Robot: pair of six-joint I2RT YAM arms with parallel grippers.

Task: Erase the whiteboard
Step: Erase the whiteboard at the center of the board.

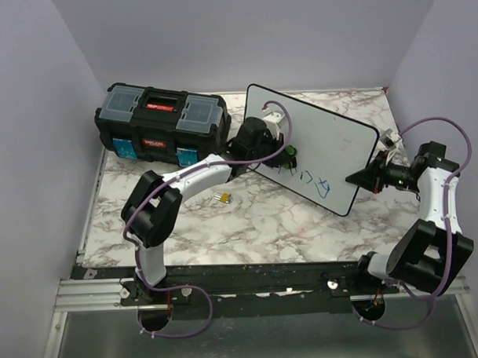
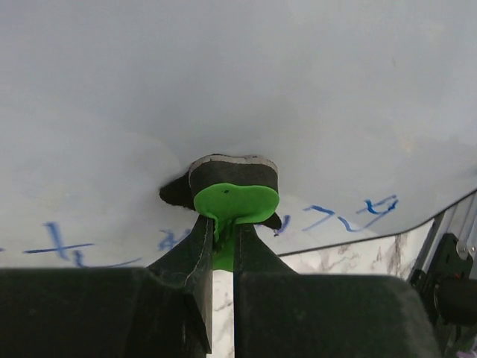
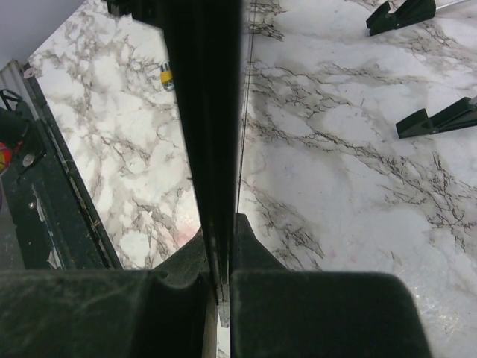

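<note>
On the marble table (image 1: 225, 227), the whiteboard (image 1: 316, 137) is held tilted toward the far right corner, its right rim pinched between the fingers of the right gripper (image 3: 221, 246), and the black toolbox (image 1: 158, 123) is set at the far left corner. The small eraser (image 2: 232, 175) is pinched by its green tab in the left gripper (image 2: 223, 231) and pressed to the board just beside the blue lettering (image 2: 350, 212). If the wipe is pushed too hard, the board could be twisted out of its thin edge grip, or the eraser levered off its narrow tab.

Left arm (image 1: 198, 171): white links, black joints; a lavender cable (image 1: 146, 212) ran along it; right arm (image 1: 437, 189) was built alike, with the same cable; left gripper (image 2: 223, 230) had blocky matte-black fingers (image 2: 188, 262).
</note>
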